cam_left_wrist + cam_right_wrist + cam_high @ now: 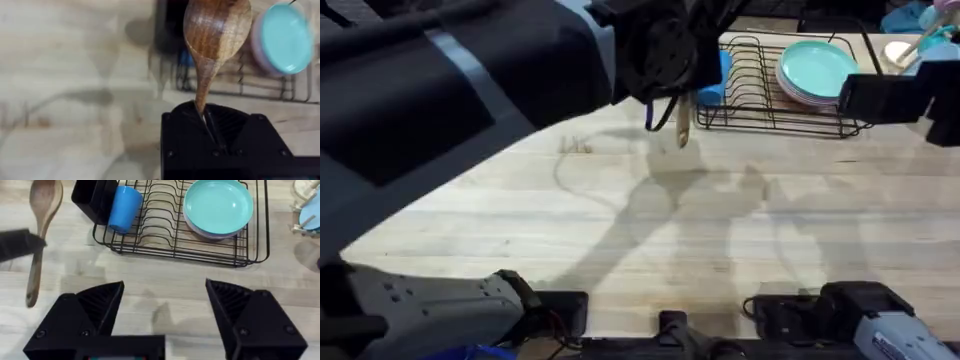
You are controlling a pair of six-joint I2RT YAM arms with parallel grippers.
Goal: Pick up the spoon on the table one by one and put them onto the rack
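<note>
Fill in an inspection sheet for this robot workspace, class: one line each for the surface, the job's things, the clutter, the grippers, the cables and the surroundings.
Surface: light wood table, bare in the middle, with shadows across it.
Job's things: wooden spoon held by its handle in the left gripper, near the rack; black wire rack with its black cutlery cup at one end.
Clutter: blue cup beside the cutlery cup; teal plates stacked in the rack.
Grippers: left shut on the spoon; right gripper open, empty, above the table facing the rack.
Cables: thin dark loop hanging under the left gripper.
Surroundings: pale and blue items past the rack's far end, too unclear to name.
</note>
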